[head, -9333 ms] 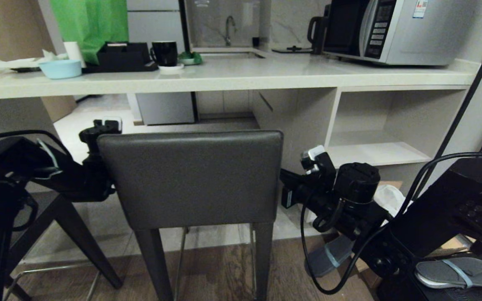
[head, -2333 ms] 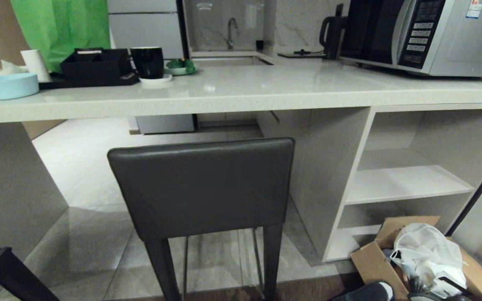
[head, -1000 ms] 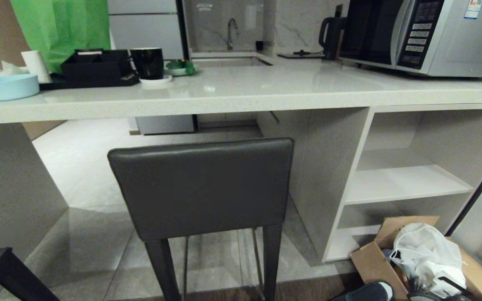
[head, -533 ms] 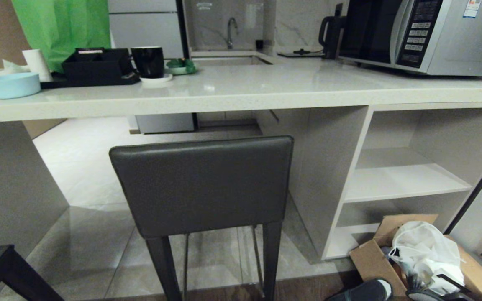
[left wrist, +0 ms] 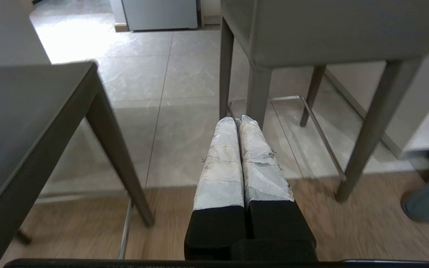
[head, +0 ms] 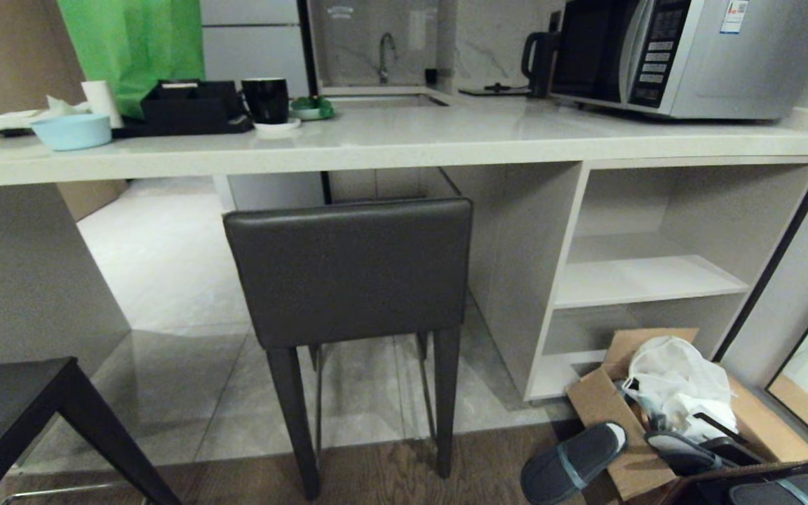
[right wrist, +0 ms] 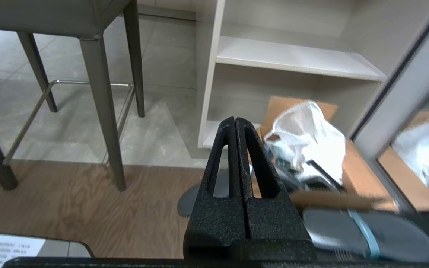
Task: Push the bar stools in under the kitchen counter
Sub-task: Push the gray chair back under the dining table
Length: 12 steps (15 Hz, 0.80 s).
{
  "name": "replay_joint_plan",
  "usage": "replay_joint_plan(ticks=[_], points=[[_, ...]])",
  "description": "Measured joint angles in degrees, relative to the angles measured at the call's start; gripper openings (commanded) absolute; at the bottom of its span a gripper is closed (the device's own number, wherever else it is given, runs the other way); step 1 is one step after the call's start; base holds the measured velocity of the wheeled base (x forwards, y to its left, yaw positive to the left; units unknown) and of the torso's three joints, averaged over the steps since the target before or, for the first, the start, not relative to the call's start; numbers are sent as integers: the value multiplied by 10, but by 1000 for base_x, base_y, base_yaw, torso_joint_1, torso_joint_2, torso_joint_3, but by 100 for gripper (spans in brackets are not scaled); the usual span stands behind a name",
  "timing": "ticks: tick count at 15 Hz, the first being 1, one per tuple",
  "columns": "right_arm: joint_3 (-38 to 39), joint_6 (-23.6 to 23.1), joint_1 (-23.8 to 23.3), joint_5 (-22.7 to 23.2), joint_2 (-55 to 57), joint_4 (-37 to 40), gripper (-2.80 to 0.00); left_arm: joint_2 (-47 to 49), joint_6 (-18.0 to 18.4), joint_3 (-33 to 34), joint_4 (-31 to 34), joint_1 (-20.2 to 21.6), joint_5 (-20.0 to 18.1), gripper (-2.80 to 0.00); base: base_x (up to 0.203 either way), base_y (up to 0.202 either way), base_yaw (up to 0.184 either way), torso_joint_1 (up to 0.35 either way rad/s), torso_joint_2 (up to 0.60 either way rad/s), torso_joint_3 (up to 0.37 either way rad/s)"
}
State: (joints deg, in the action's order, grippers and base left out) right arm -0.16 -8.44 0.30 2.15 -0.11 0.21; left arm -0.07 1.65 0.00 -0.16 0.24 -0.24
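Off-white stone-look surface [head: 404, 144] spans a tiled kitchen, carrying a silver microwave [head: 670, 56]. Both the left gripper [left wrist: 238, 121] and right gripper [right wrist: 235, 121] have fingers pressed together, empty, low above wood floor. One dark grey leather bar stool [head: 351, 270] stands partly under the surface; another's seat [head: 4, 403] sits apart, left.

The floor is pale glossy grey tile [head: 165, 280] under the worktop, meeting brown wood planks [head: 376, 477] nearer the robot. A dark grey leather stool [head: 348, 270] stands with its rear legs on the planks, beyond the left pincer [left wrist: 240, 120]. Beside the right pincer [right wrist: 235, 120], an open brown cardboard box [head: 597, 400] and a grey slipper [head: 572, 459] lie on the planks.
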Motion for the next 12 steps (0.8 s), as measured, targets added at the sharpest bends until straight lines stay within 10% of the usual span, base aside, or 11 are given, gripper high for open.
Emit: replay_joint_plan(ticks=[12], points=[[0, 2, 0, -3, 0, 0, -280, 0, -4, 0, -1, 0, 1, -280, -188, 0, -2, 1, 3, 3]])
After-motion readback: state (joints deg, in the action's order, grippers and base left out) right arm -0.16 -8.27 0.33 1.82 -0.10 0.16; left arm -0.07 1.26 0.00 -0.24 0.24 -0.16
